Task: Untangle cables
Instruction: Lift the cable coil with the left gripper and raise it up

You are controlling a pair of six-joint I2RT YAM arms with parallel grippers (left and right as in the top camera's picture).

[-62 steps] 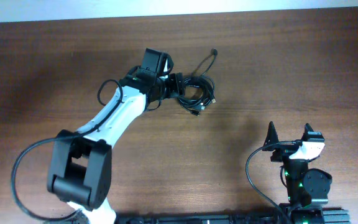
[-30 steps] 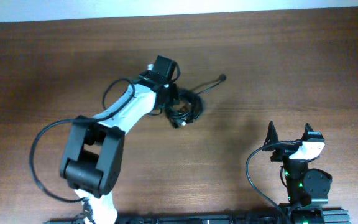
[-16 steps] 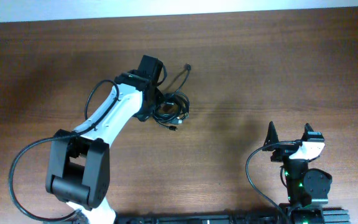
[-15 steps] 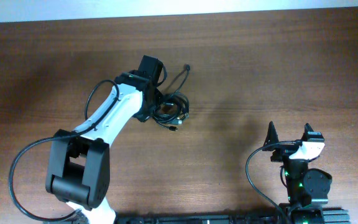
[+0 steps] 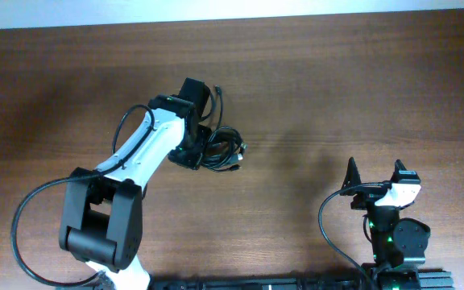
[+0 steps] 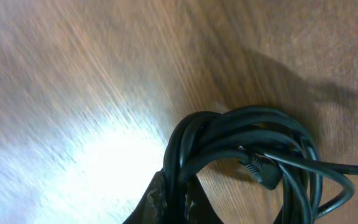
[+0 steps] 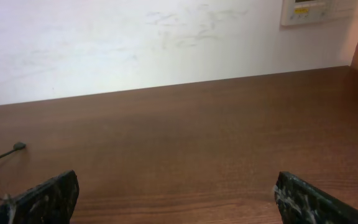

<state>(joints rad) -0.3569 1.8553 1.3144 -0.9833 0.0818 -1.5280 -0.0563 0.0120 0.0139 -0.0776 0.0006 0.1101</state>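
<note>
**Left arm holds the tangle; the free arm waits far off at 4 o'clock**

The cables (image 5: 224,150) sit as one tight black coil a little left of the middle of the table (image 5: 361,89). The left gripper (image 6: 174,194) is clamped shut on them. In the left wrist view its fingertips pinch the near edge of the coil, where several strands bunch together. From that pinch the loops spread away toward 2 o'clock, with a small plug (image 6: 258,172) lying inside the ring. Seen from overhead, the coil lies on the 3 o'clock side of the left wrist. One loose tail (image 5: 217,98) runs up from it toward 12 o'clock, close beside the wrist. Whether the coil rests on the wood or hangs just above it cannot be told.

The right gripper (image 5: 374,182) stands with its jaws spread wide and nothing between them, parked near the front edge of the table. The coil lies at about 10 o'clock from it and well apart, so the left arm is by far the nearer one.

The cords are not yet separated, so the task looks to be at an early stage. Pulling a strand out probably needs a second hold. For that the right arm would have to reach toward 10 o'clock and take the open side of the coil, opposite the pinch.
</note>
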